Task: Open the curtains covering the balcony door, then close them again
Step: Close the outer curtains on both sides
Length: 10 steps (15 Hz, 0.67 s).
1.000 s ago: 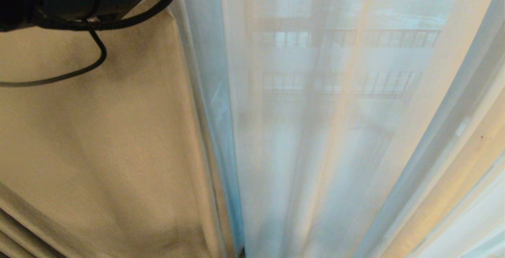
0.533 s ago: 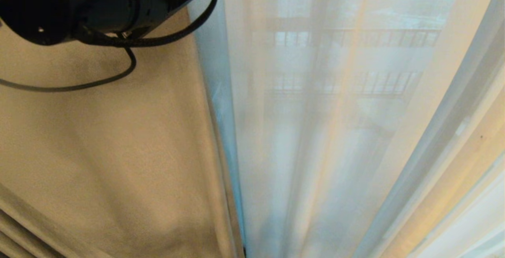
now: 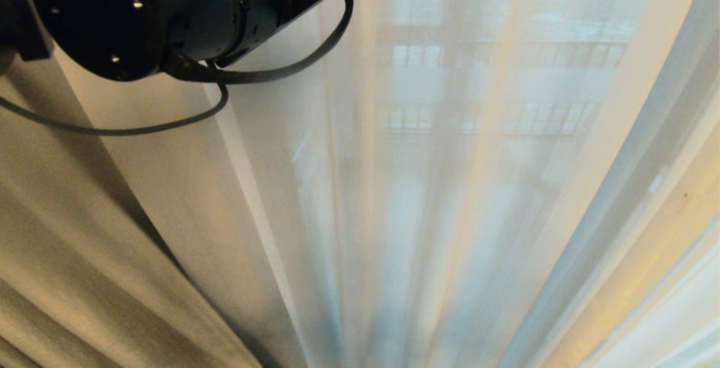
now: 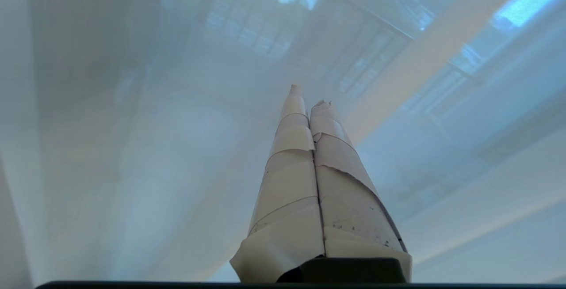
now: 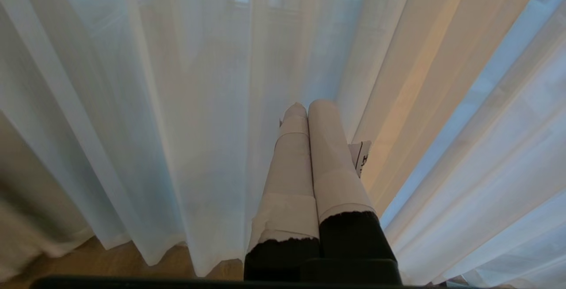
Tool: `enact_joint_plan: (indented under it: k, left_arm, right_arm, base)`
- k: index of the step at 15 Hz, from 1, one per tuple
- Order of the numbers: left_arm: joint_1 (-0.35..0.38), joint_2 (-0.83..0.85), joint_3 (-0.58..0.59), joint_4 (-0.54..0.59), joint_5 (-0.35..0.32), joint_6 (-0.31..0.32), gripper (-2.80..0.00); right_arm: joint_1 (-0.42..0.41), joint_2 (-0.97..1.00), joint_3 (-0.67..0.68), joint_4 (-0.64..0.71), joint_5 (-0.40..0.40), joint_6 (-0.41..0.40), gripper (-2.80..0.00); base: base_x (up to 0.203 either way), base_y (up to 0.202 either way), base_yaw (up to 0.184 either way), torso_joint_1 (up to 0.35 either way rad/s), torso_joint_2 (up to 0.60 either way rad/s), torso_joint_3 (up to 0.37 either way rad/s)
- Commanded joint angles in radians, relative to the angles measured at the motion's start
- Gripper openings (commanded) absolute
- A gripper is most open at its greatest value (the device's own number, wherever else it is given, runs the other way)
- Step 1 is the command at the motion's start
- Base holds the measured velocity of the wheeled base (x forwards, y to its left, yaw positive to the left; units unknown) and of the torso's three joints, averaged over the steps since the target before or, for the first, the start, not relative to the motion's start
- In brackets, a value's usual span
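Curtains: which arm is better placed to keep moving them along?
Left. Its shut pincer is raised right at the sheer curtain, beside the heavy drape. The right pincer hangs low by the hem.

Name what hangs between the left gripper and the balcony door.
Only the sheer white curtain: in the left wrist view the shut left gripper points into it, with the balcony door showing dimly through.

Left tool (image 4: 307, 96) and right tool (image 5: 309, 105), both fingers pressed together.

Head view: faces the thin white see-through sheers (image 3: 427, 199) closely.
Wrist views: both close, sharing those sheers (image 4: 132, 147) (image 5: 177, 125).
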Motion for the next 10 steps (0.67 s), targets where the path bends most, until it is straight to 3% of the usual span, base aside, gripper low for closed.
enact_joint_plan:
  k: [1,6,10]
  left_arm:
    - [0.010,-0.005,0.003,0.000,0.013,-0.003,-2.80]
    - [0.087,-0.079,0.033,0.021,0.020,0.039,-2.80]
    - [0.165,-0.215,0.195,0.040,0.019,0.092,-2.80]
  right_arm:
    - [0.000,0.001,0.000,0.000,0.000,-0.001,-2.80]
    - [0.000,0.001,0.000,0.001,0.000,-0.001,-2.80]
    - [0.000,0.001,0.000,0.000,0.000,-0.001,-2.80]
  base:
    - [0.000,0.000,0.000,0.000,0.00,0.000]
    - [0.000,0.000,0.000,0.000,0.00,0.000]
    - [0.000,0.000,0.000,0.000,0.00,0.000]
